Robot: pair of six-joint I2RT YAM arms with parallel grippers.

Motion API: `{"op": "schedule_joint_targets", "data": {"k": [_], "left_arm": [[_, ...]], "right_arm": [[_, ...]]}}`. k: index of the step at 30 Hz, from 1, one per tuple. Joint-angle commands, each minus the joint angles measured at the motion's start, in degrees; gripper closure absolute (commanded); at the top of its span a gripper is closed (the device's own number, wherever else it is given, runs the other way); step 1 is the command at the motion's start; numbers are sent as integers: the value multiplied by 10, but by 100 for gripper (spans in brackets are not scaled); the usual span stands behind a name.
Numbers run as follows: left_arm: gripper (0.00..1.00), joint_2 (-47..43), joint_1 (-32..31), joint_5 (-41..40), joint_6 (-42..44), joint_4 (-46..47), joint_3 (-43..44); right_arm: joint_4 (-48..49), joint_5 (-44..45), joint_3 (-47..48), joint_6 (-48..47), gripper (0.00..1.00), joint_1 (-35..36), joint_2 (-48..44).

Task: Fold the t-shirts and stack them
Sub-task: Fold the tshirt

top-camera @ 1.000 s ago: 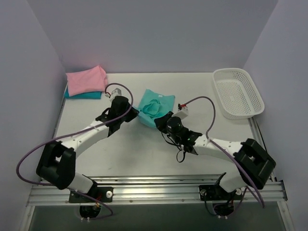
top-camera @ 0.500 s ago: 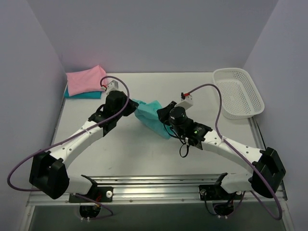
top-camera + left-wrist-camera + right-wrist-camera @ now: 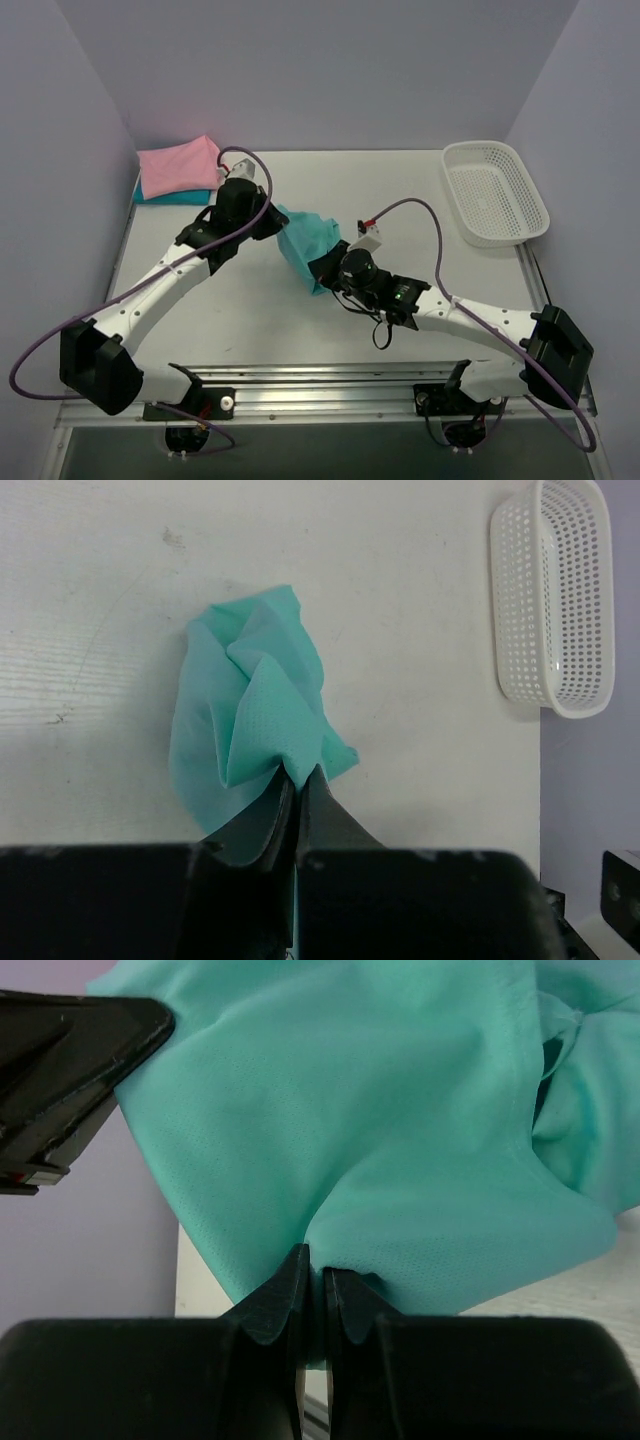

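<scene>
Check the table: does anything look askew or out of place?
Only the teal-green cloth t-shirt: it is bunched and creased between the left gripper and right gripper, both pinched shut on it, not spread flat. The folded pink t-shirt sits slightly askew on the darker teal-blue t-shirt.

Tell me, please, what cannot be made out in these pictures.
Darker teal-blue shirt: top view, mostly hidden under the pink shirt.
Teal-green shirt: right wrist view, cut off by the edges; sleeves lost in bunched cloth.
Left pincer and right pincer: top view, fingertips hidden by their own wrists.
</scene>
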Motion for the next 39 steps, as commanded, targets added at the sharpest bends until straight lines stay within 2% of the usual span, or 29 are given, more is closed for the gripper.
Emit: {"op": "schedule_joint_targets", "data": {"k": [1, 6, 10, 15, 18, 21, 24, 28, 32, 39], "left_arm": [[97, -59, 2, 10, 14, 3, -12], [98, -82, -8, 0, -7, 5, -49], [98, -113, -24, -19, -34, 17, -114], [98, -192, -85, -99, -110, -16, -221], [98, -253, -140, -152, -169, -32, -287], [98, -296, -176, -192, -205, -64, -314], [98, -303, -192, -208, -222, -95, -322], [98, -292, -202, -211, -237, -99, -320], [98, -262, -204, -236, -236, -112, -287], [98, -163, -202, -269, -210, -119, -191]], "right_arm": [[20, -23, -13, 32, 100, 27, -31], [45, -44, -24, 33, 100, 46, -20], [52, -55, -51, 27, 100, 45, -30], [36, -75, -93, 4, 100, 44, -62], [5, -94, -127, 8, 100, 44, -102], [-42, -88, -155, 18, 100, 46, -194], [-117, -49, -154, 5, 100, 45, -255], [-184, -23, -131, -11, 100, 44, -277], [-184, -17, -127, -18, 100, 35, -266], [-126, -133, -147, -42, 100, -67, -211]]}}
